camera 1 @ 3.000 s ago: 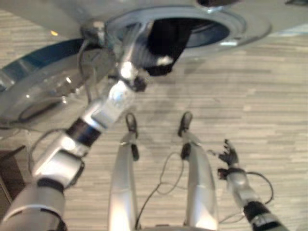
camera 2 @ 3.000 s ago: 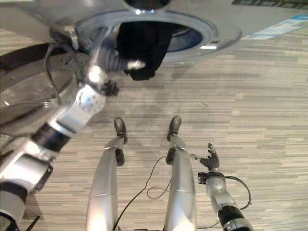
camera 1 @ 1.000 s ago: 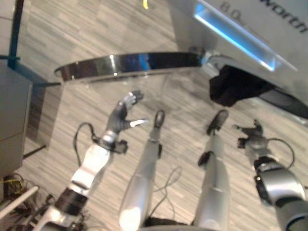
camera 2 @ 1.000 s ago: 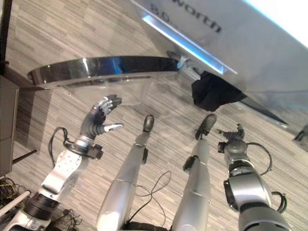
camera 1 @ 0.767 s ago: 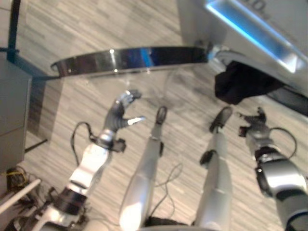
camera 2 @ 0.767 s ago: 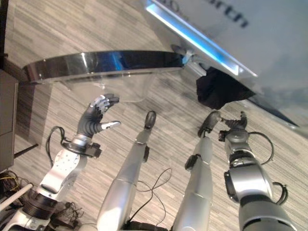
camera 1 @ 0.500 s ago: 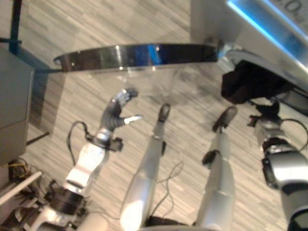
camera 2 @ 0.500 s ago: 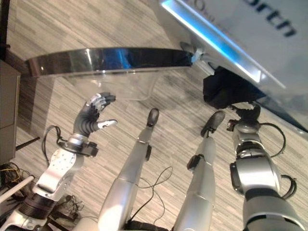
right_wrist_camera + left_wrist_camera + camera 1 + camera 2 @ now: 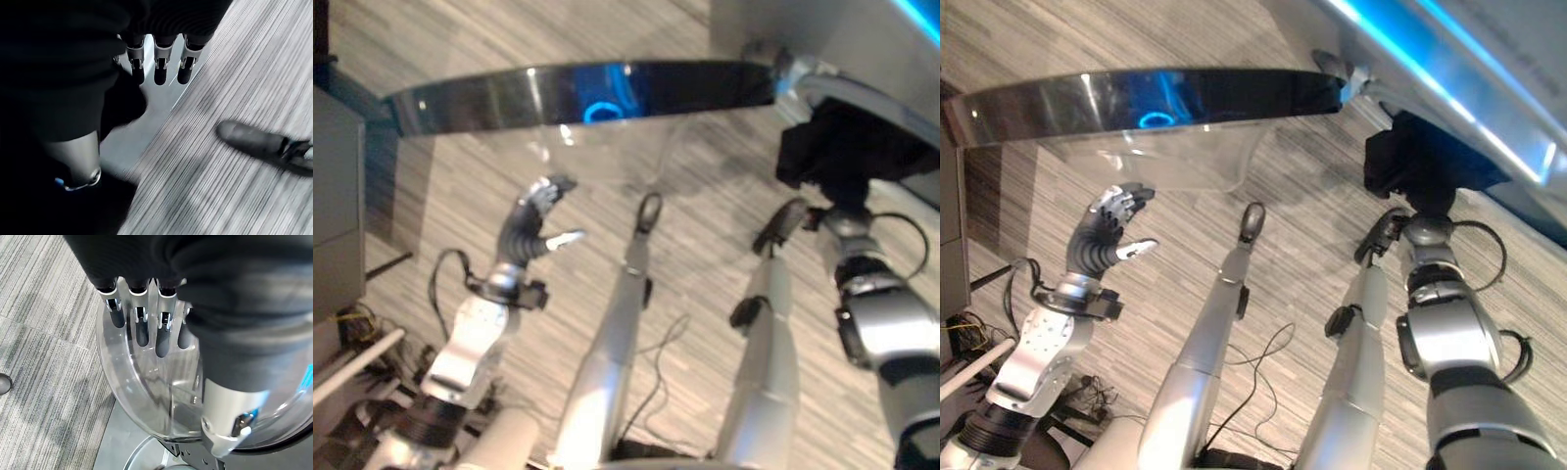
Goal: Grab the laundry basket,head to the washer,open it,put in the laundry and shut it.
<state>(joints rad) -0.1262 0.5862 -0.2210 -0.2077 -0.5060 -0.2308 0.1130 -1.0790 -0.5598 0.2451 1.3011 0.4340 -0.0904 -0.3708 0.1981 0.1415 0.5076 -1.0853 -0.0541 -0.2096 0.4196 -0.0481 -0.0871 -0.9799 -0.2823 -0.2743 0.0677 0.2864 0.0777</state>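
The laundry [image 9: 842,147], a dark garment, hangs half out of the washer [image 9: 1449,69] opening, draped over its lower rim instead of lying inside the drum. Over the last second the right hand [image 9: 1427,227] has moved from beside the leg to the cloth's lower edge; whether its fingers grip it cannot be told. It looks ready to push the garment in. The left hand [image 9: 536,220], fingers relaxed and empty, waits under the open glass door [image 9: 578,93], so closing comes later.
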